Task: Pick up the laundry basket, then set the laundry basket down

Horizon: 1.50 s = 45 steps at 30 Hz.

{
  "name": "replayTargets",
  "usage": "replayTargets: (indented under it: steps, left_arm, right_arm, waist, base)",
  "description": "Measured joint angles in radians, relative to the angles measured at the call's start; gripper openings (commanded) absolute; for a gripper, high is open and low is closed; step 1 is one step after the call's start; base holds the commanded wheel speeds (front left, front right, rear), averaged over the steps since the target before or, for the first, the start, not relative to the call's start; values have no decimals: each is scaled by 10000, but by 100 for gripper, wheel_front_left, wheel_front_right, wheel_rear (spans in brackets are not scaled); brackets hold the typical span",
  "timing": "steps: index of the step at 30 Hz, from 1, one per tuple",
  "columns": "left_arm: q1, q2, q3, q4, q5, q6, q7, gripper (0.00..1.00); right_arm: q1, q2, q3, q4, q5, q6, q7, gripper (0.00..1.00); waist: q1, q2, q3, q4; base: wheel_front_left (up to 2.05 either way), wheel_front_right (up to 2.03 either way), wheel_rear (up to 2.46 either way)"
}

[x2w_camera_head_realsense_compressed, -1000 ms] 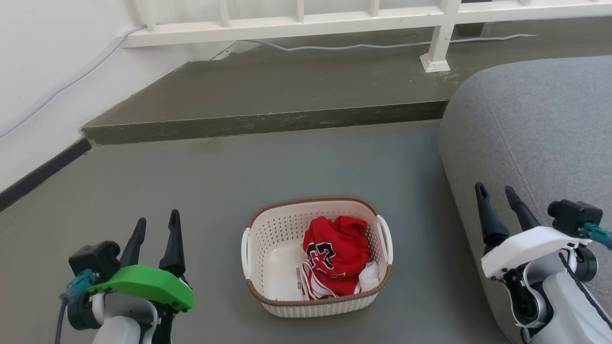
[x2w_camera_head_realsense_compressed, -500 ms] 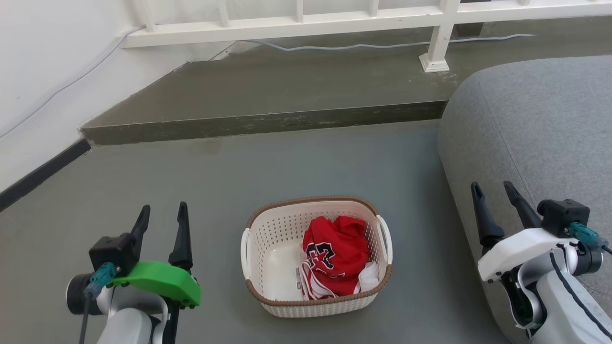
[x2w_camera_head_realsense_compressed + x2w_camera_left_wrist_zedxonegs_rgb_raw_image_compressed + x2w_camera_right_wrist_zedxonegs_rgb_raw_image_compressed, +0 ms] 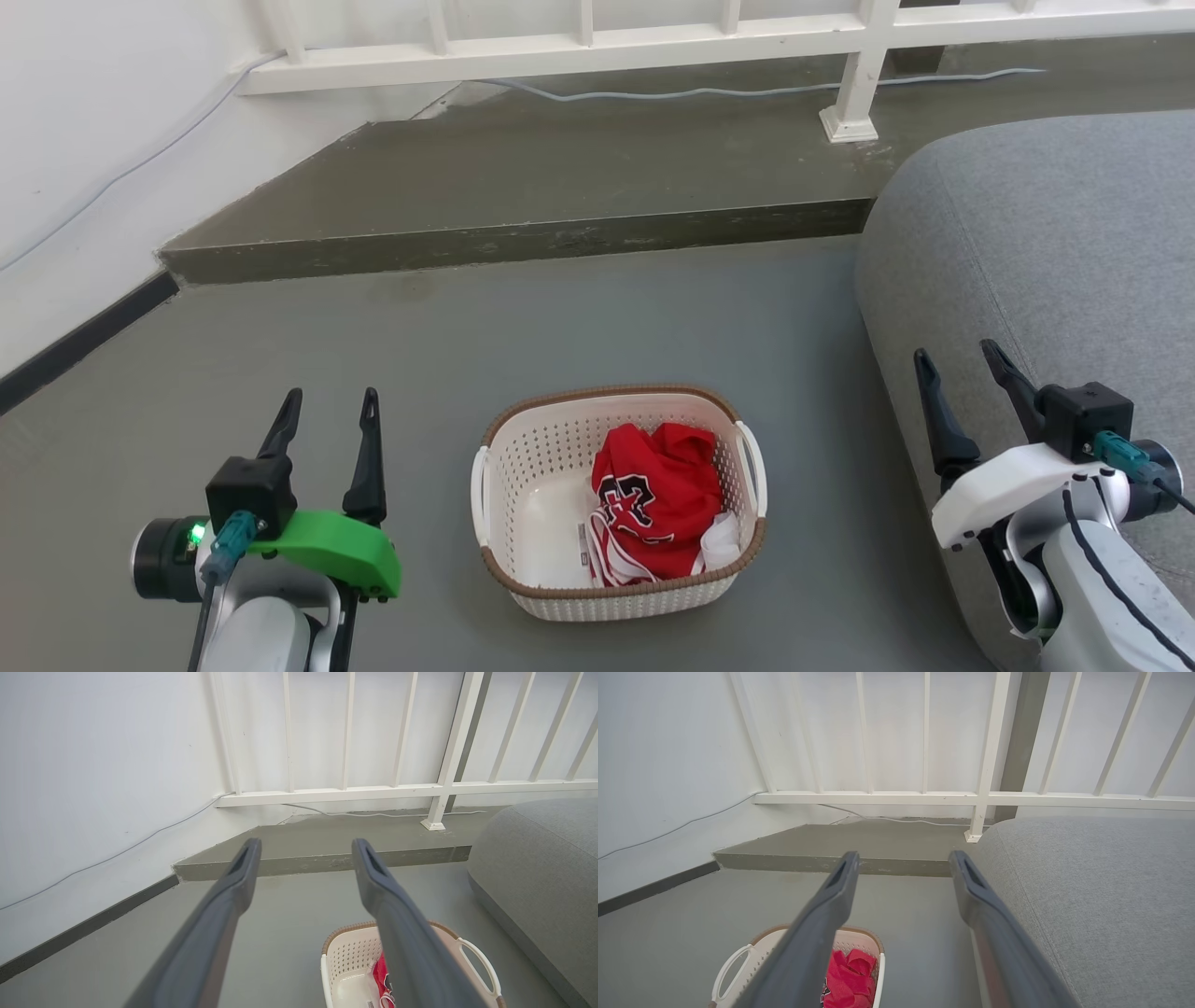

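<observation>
The laundry basket [image 3: 541,467], cream-white and perforated with a brown rim and white side handles, sits on the grey floor in the head view, holding a crumpled red garment [image 3: 653,499]. My left gripper [image 3: 330,404] hovers open to the basket's left, a gap away from it. My right gripper [image 3: 959,359] is open to the basket's right, over the sofa's edge. The basket [image 3: 348,963] shows at the bottom of the left wrist view, partly behind my right finger [image 3: 397,924]. In the right wrist view the basket [image 3: 752,952] lies lower left, partly hidden by a finger [image 3: 817,933].
A grey sofa [image 3: 1046,243] fills the right side, close to the basket. A raised concrete step [image 3: 523,233] runs across the back, with a white railing [image 3: 597,42] and a loose cable [image 3: 747,89] on it. A white wall [image 3: 84,140] with a dark skirting stands at left.
My left gripper has moved up and to the right, toward the basket's left side. The right gripper has shifted slightly up and left. The basket has not moved.
</observation>
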Motion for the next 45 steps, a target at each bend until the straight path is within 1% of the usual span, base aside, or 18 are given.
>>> replayTargets:
  steps: [16,28,38,39,45]
  left_arm:
    - [-1,-81,58,184,4,-2,0,100]
    - [-1,-138,63,284,17,-8,0,100]
    - [-65,-219,73,194,17,-6,0,100]
    - [-100,-228,73,176,17,-6,0,100]
    - [-467,-305,107,117,17,0,0,100]
  right_arm:
    - [0,38,-173,109,-15,19,0,100]
    - [1,98,-284,190,-90,151,0,100]
    - [-241,130,-280,192,-92,301,0,100]
    - [-304,132,-278,192,-94,360,0,100]
    - [-632,221,-267,211,-104,372,0,100]
  waist:
    - [0,0,-13,16]
    - [0,0,95,58]
    - [0,0,789,86]
    - [0,0,886,87]
    - [0,0,1539,96]
  base:
    - [0,0,0]
    - [0,0,0]
    - [0,0,0]
    - [0,0,0]
    - [0,0,0]
